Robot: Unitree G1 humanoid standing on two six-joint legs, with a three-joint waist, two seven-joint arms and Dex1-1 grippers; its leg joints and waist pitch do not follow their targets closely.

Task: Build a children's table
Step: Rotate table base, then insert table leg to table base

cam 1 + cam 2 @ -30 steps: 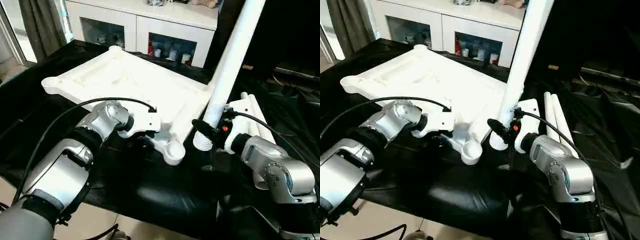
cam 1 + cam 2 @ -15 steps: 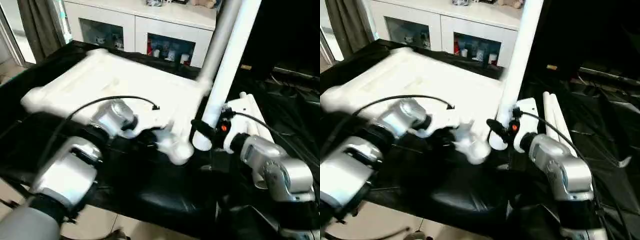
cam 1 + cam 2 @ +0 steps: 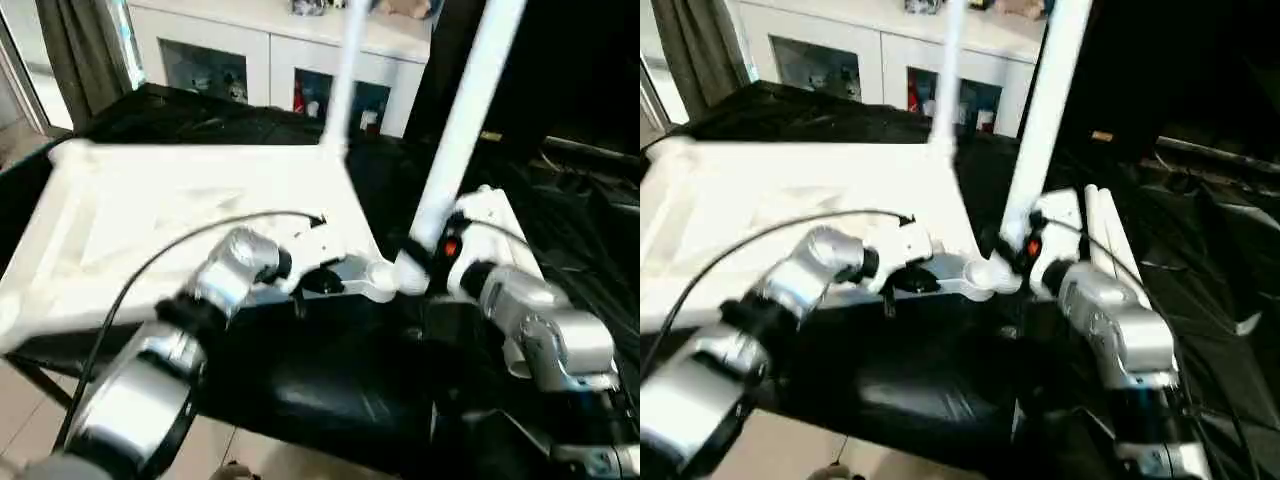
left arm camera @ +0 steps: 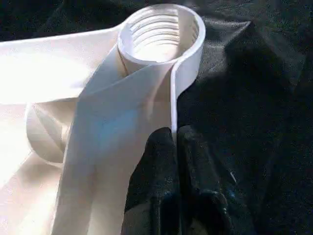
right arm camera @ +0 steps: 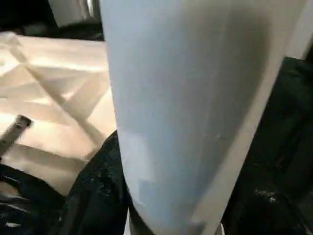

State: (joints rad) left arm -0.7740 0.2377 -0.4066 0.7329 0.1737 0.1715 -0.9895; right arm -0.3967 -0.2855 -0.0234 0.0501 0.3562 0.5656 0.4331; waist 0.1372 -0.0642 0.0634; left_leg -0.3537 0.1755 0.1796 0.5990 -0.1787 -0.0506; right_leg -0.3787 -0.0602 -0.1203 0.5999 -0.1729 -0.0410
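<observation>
The children's table's white tabletop [image 3: 180, 210] lies underside up on the black-draped work table. One white leg [image 3: 340, 80] stands upright at its far corner. My left gripper [image 4: 173, 142] is shut on the thin rim wall just behind the threaded near corner socket [image 4: 161, 34]. That socket [image 3: 381, 277] sits right beside the lower end of a second leg [image 3: 465, 110]. My right gripper [image 3: 420, 262] holds this leg upright and slightly tilted, with its black fingers [image 5: 98, 186] shut around the tube. Two more legs [image 3: 1105, 225] lie behind my right wrist.
A white cabinet [image 3: 300, 50] with glass doors stands behind the work table, and a dark curtain [image 3: 80, 50] hangs at the back left. Black cloth [image 3: 330, 370] covers the table's front edge. Cables [image 3: 590, 170] trail at the right.
The tabletop has swung round, bringing its near corner socket right up to the held leg's lower end. My left gripper has closed on the rim. The right gripper keeps its hold.
</observation>
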